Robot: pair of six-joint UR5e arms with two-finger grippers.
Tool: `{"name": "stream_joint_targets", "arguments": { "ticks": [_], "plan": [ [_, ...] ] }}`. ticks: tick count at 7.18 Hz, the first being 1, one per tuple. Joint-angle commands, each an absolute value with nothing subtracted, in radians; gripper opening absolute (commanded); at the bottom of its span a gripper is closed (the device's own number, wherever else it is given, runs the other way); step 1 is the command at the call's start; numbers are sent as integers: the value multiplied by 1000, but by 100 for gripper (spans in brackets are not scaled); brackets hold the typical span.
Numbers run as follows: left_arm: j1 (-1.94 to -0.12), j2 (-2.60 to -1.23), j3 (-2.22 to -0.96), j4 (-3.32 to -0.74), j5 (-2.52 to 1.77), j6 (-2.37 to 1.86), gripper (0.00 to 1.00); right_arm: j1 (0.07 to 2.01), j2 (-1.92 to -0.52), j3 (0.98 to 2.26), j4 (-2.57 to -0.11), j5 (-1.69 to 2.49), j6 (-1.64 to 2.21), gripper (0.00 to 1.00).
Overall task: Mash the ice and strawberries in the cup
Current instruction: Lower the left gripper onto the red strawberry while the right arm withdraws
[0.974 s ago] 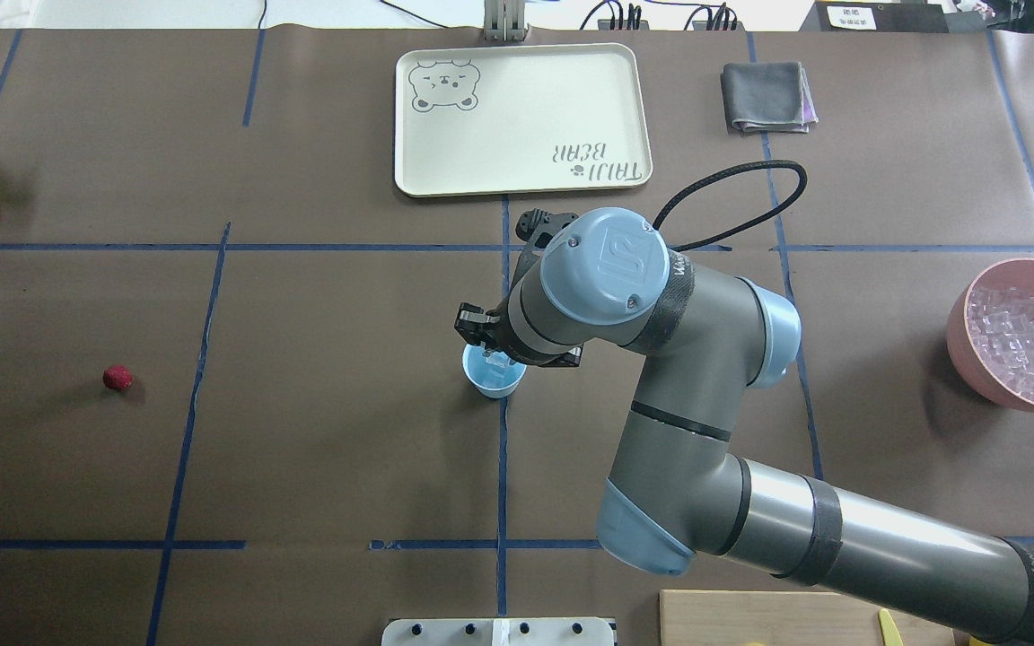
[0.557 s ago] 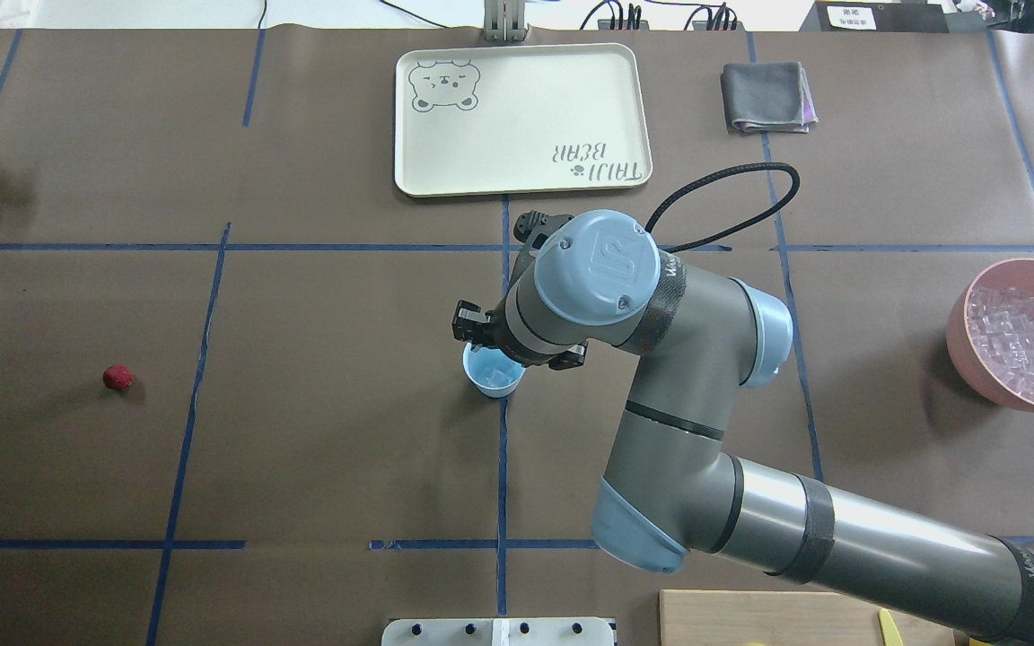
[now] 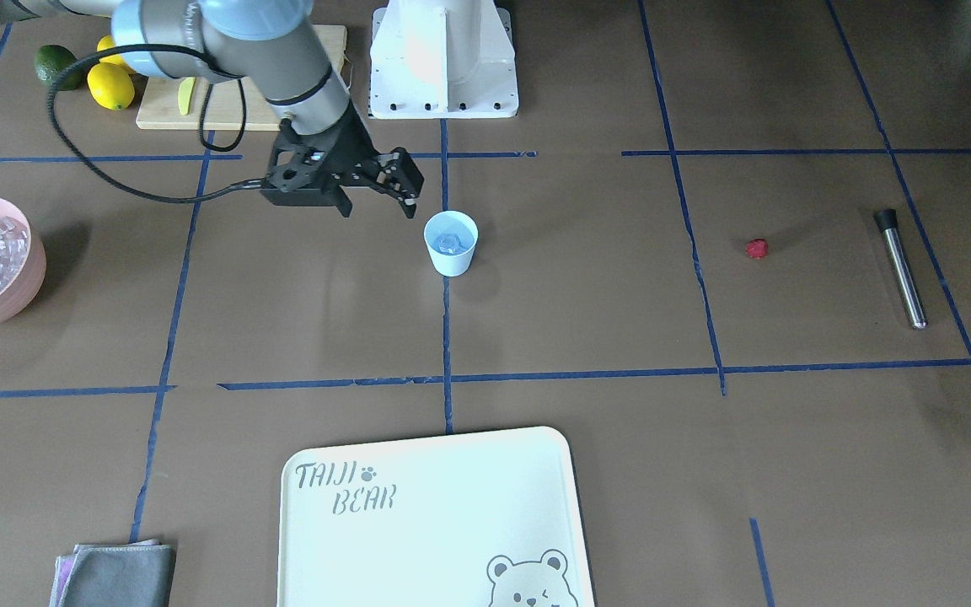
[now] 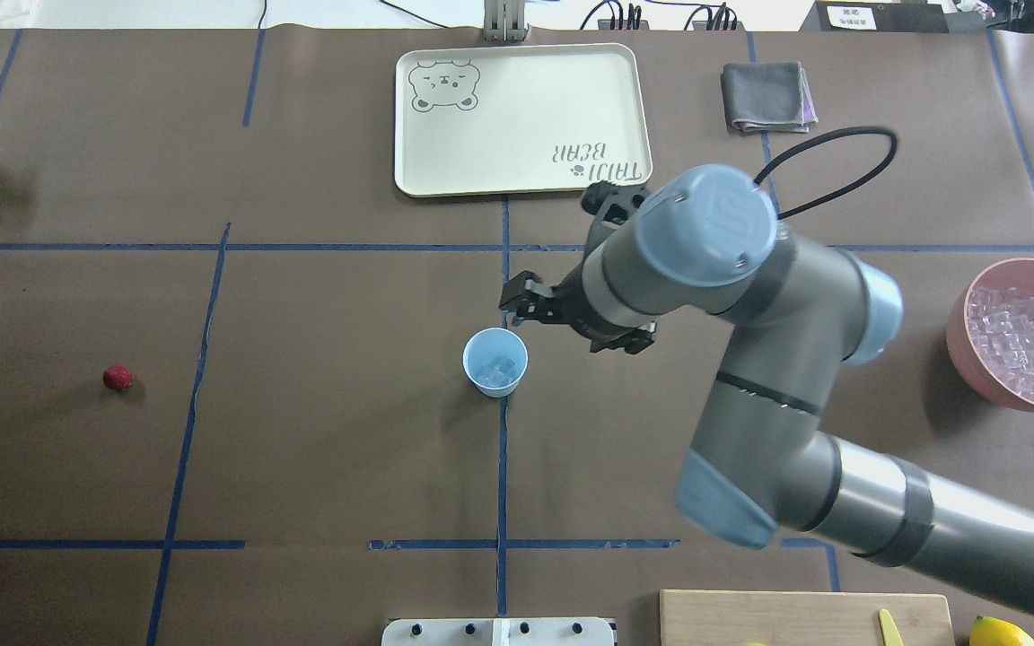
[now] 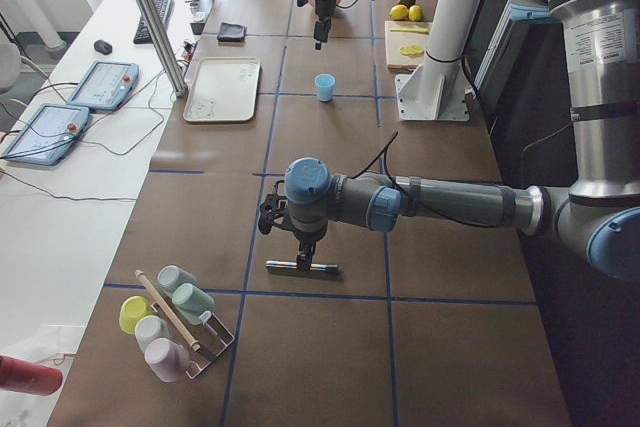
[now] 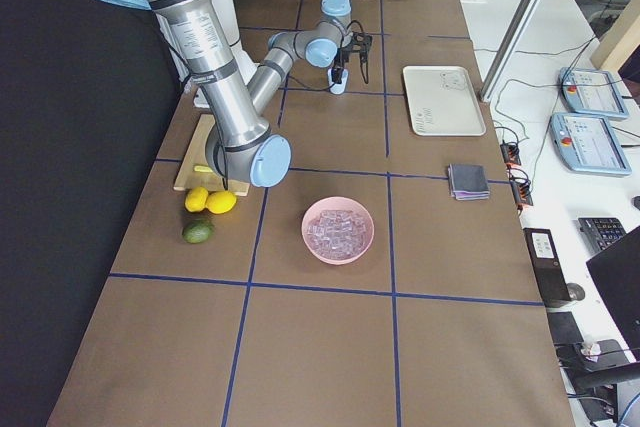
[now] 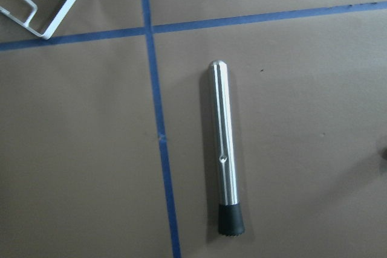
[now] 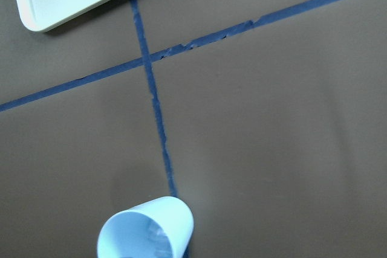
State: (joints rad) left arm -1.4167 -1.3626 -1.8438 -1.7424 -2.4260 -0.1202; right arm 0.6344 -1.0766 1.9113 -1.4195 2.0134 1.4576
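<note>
At the centre of the table [image 4: 319, 431] the cup [image 4: 495, 362] stands upright with ice [image 4: 501, 368] in it. Your right gripper [image 4: 521, 305] hangs near its rim at about one o'clock, not touching, jaws parted and holding nothing. The strawberry [image 4: 118, 378] lies well apart at nine o'clock and is, I judge, wanted next, so draw the right gripper back from the light cup while the left one goes to the berry's side. Your left gripper [image 5: 300, 245] hovers over the muddler [image 7: 224, 149] beyond it, and I cannot tell whether it is open.
</note>
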Motion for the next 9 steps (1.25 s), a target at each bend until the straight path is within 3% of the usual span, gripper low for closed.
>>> {"name": "stream_joint_targets", "arguments": {
  "ticks": [1, 5, 9],
  "plan": [
    [-1256, -1373, -1844, -1932, -2418, -394, 100, 782, -1248, 2008, -1420, 2135, 1268, 99],
    [-901, -1527, -1838, -2026, -2182, -903, 100, 951, -1451, 2042, -1417, 2252, 950, 99],
    [-841, -1575, -1761, -2028, -2178, -946, 100, 953, -1465, 2043, -1414, 2250, 928, 99]
  ]
}}
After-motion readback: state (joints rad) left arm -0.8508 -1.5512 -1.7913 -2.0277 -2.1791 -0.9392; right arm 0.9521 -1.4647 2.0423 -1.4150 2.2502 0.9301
